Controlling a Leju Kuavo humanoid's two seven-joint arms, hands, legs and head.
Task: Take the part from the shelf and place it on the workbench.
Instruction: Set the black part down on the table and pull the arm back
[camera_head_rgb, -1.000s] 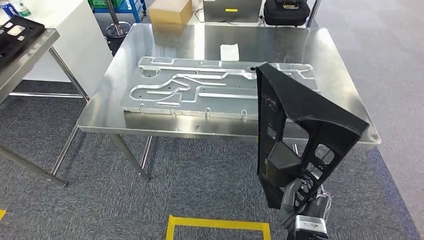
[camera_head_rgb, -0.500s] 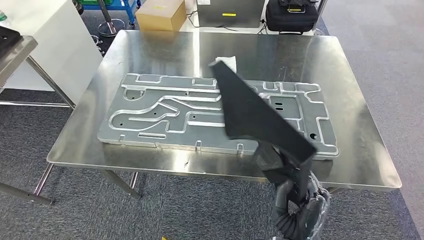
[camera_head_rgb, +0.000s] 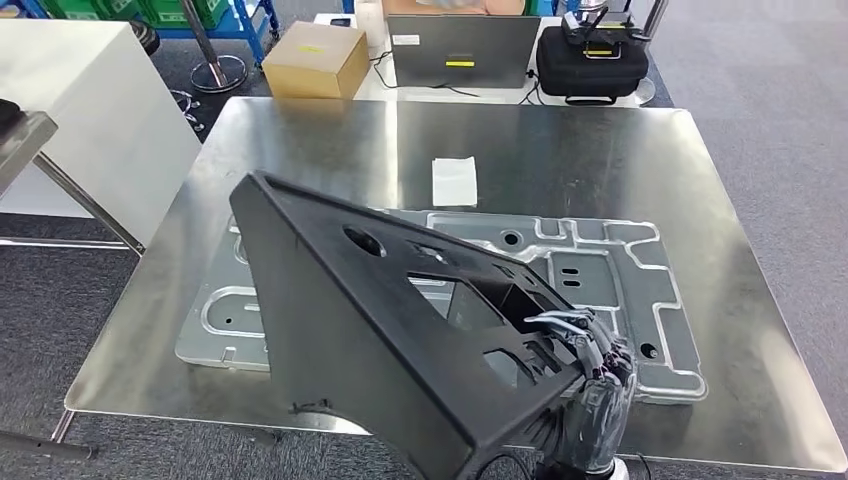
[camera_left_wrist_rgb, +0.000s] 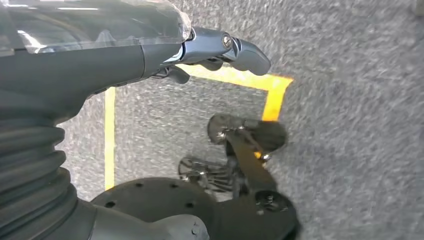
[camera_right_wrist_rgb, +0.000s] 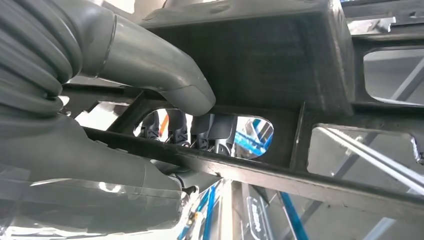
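Fingers (camera_right_wrist_rgb: 210, 132) of your right hand (camera_head_rgb: 590, 375) are wrapped around a rib of the black plastic part (camera_head_rgb: 370, 320), reaching through one of its cut-outs, with the thumb (camera_right_wrist_rgb: 165, 75) pressed on the near side of that rib. You hold the part above the steel tabletop (camera_head_rgb: 560, 150); from the fingers it slopes up and away toward your left, over the grey aluminium plate (camera_head_rgb: 610, 275) lying flat beneath it. Beyond the fingers, farther across the tabletop, lies a white paper slip (camera_head_rgb: 454, 181). Your left hand (camera_left_wrist_rgb: 150, 55) hangs over grey carpet (camera_left_wrist_rgb: 350, 100) with yellow floor tape (camera_left_wrist_rgb: 272, 95); its fingers (camera_left_wrist_rgb: 235, 47) are extended and hold nothing.
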